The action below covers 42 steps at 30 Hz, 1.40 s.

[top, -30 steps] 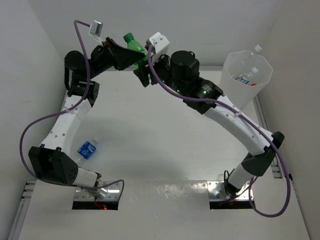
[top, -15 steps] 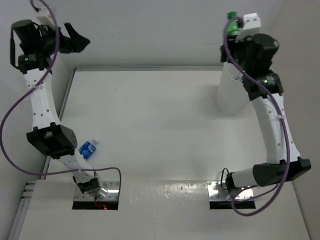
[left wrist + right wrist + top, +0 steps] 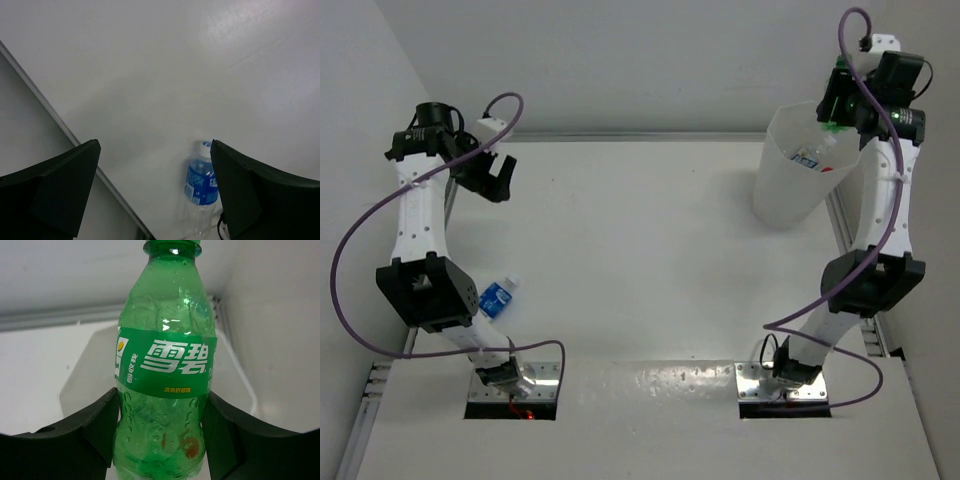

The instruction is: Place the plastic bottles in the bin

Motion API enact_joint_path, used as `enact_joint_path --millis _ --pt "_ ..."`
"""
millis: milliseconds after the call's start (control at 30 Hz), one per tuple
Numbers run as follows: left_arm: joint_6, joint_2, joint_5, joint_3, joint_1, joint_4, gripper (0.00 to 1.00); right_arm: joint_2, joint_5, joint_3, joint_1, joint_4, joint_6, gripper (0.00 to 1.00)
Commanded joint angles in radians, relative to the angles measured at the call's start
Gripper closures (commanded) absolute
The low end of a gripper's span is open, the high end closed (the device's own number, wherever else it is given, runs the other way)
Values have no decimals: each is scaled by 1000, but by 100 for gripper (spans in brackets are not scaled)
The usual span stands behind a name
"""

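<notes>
My right gripper (image 3: pixel 840 105) is shut on the bright green bottle (image 3: pixel 832 124), held high over the far right rim of the tall translucent white bin (image 3: pixel 790 190). In the right wrist view the green bottle (image 3: pixel 167 365) stands upright between my right gripper's (image 3: pixel 162 435) jaws. Clear bottles (image 3: pixel 812 154) lie inside the bin. A clear bottle with a blue label (image 3: pixel 497 297) lies on the table at the left. My left gripper (image 3: pixel 495 178) is open and empty, up above the table's far left. In the left wrist view the blue-label bottle (image 3: pixel 201 182) shows far below my left gripper (image 3: pixel 155 192).
White walls enclose the table at the back and on both sides. A metal rail (image 3: pixel 842 225) runs along the table's right edge beside the bin. The arm bases (image 3: pixel 515 385) sit at the near edge.
The green bottle went from my left gripper to my right one. The right arm swung right with it to above the bin. The left arm pulled back to the far left, open.
</notes>
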Motion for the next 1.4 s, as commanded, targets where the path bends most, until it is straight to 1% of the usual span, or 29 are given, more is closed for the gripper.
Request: enact_joint_path --millis 0,33,100,133,167,200,233,300,433,600,700,767,900,1033,1167,1267,1333,1367 --pt "174 -9 -76 -7 13 -154 0 -1 -27 -31 41 -85 -35 87" --pt "186 -19 -77 -30 13 -154 0 2 -21 -39 46 -99 -43 80" --pt "211 -58 -125 -76 13 -154 0 14 36 -59 58 -121 -53 57" --pt "220 -67 -145 -99 13 -154 0 13 47 -71 64 -127 -53 45" --pt "220 -76 -177 -146 13 -154 0 2 67 -73 65 -127 -47 27" --pt "231 -96 -191 -177 13 -154 0 -4 82 -99 66 -119 -43 21" --pt "258 -108 -207 -243 4 -154 0 -15 85 -107 64 -101 -38 13" --pt "282 -130 -232 -303 4 -154 0 -50 79 -131 72 -67 -29 11" --pt "282 -139 -260 -409 4 -135 0 -99 73 -114 105 -56 -43 10" --pt "202 -148 -359 -547 -5 -45 0 -134 61 -107 139 -63 -47 10" --pt "182 -136 -414 -625 -16 -25 0 -154 55 -114 153 -44 -43 9" --pt "171 -136 -426 -676 -28 -15 0 -156 58 -105 162 -50 -38 7" --pt "159 -96 -449 -728 -39 4 0 -154 59 -90 174 -53 -34 6" --pt "139 -49 -471 -786 -39 69 0 -159 61 -91 184 -50 -34 5" --pt "127 19 -508 -849 -39 178 0 -165 59 -94 190 -53 -37 5" --pt "117 83 -523 -859 -39 199 0 -173 58 -94 196 -47 -50 5" --pt "108 105 -489 -827 -39 199 0 -183 61 -96 197 -50 -56 5" --pt "108 105 -474 -811 -39 183 4 -185 56 -96 200 -53 -66 5"
